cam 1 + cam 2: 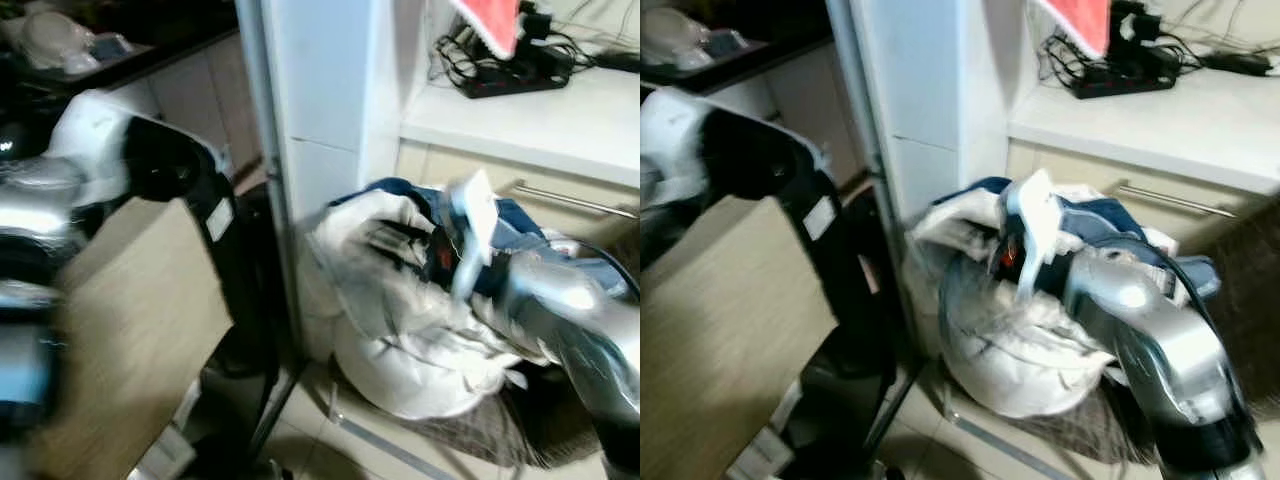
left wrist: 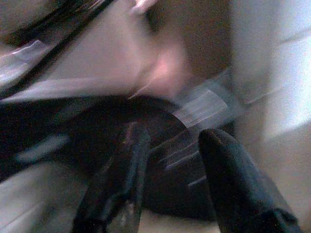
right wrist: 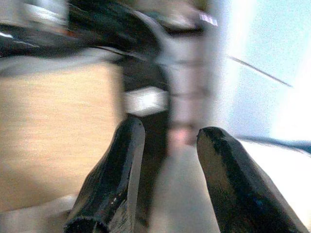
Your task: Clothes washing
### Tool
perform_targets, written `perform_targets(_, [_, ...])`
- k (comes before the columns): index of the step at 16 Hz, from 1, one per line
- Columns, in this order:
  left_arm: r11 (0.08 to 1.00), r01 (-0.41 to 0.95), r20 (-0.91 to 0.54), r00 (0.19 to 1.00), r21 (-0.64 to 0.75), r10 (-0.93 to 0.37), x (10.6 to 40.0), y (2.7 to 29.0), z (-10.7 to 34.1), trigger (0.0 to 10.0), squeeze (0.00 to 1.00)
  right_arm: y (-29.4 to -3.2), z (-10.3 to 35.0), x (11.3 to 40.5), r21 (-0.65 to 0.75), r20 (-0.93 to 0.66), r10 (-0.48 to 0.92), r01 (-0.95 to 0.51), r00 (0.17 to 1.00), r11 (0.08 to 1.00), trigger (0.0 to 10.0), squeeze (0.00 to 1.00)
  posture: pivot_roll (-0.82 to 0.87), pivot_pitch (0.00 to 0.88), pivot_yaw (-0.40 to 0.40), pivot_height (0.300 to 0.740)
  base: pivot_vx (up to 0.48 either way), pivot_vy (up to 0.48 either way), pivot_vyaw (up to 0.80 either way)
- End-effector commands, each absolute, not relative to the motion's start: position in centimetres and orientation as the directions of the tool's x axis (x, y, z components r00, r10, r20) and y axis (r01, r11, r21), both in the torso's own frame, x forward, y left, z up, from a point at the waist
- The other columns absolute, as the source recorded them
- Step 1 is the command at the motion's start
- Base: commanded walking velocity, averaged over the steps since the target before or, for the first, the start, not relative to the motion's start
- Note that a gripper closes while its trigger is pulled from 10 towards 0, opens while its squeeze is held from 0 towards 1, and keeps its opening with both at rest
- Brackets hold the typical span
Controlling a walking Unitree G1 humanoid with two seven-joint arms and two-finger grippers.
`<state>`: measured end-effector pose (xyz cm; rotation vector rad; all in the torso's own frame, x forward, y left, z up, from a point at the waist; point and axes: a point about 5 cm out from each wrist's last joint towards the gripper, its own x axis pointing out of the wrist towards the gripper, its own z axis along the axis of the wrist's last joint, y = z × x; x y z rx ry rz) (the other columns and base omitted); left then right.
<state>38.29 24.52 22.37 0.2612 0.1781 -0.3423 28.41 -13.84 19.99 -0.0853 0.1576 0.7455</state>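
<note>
On a brown seat above the tiled floor (image 1: 300,420), a heap of white and blue laundry (image 1: 1020,340) sits piled against a white cabinet (image 1: 320,110). Over that heap reaches the right tool (image 3: 165,179), its two black fingers (image 3: 114,179) parted with nothing between them, pointed toward a wooden panel (image 1: 140,320) and a dark appliance (image 1: 830,270). Elsewhere, the left tool (image 2: 170,179) is likewise released, fingers apart, blurred, facing a dark rounded surface. A power strip (image 1: 515,70) with cables lies on the tabletop (image 1: 560,125).
</note>
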Motion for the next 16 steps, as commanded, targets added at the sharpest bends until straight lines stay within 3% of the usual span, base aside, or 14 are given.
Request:
perform_targets(1, [0.868,0.473,-0.166,0.878,0.150,-0.450,37.9,22.6,22.6,10.0,0.53,-15.4,18.9,29.5,-0.076,-0.238,0.525,-0.554,0.817,0.829,10.0,0.90,-0.09,0.000,0.085,0.740,0.000,0.000,0.00])
perform_targets(2, [0.735,0.671,-0.079,0.741,0.095,-0.667,36.4,18.1,22.1,10.0,0.00,-17.3,17.8,30.8,-0.157,-0.303,0.357,-0.416,0.883,0.896,10.0,1.00,-0.09,0.000,0.085,0.740,0.000,0.000,0.00])
perform_targets(5, [0.646,0.763,0.045,0.644,0.042,-0.764,34.6,11.7,21.5,10.0,0.00,-19.9,17.3,31.1,-0.211,-0.323,0.252,-0.329,0.912,0.920,10.0,1.00,-0.10,0.000,0.089,0.740,0.000,0.000,0.00])
perform_targets(7, [0.575,0.817,0.091,0.570,0.040,-0.817,32.9,7.7,20.3,10.0,0.00,-22.3,16.6,30.5,-0.262,-0.417,0.219,-0.348,0.882,0.900,10.0,1.00,-0.11,0.000,0.085,0.740,0.000,0.000,0.00])
perform_targets(10, [0.484,0.871,0.021,0.484,0.080,-0.875,30.6,6.0,18.6,10.0,0.00,-22.9,15.8,31.2,-0.281,-0.481,0.253,-0.421,0.839,0.862,10.0,1.00,-0.13,0.000,0.094,0.740,0.000,0.000,0.00])
perform_targets(13, [0.419,0.906,-0.038,0.421,0.058,-0.906,29.2,5.6,17.8,10.0,0.00,-22.1,15.4,30.9,-0.235,-0.571,0.476,-0.689,0.669,0.686,10.0,1.00,-0.13,0.000,0.087,0.740,0.000,0.000,0.00])
perform_targets(16, [0.405,0.911,-0.077,0.411,0.082,-0.909,28.6,6.0,17.1,10.0,0.00,-22.1,14.9,30.5,-0.192,-0.629,0.525,-0.768,0.574,0.611,10.0,1.00,-0.13,0.000,0.078,0.740,0.000,0.000,0.00])
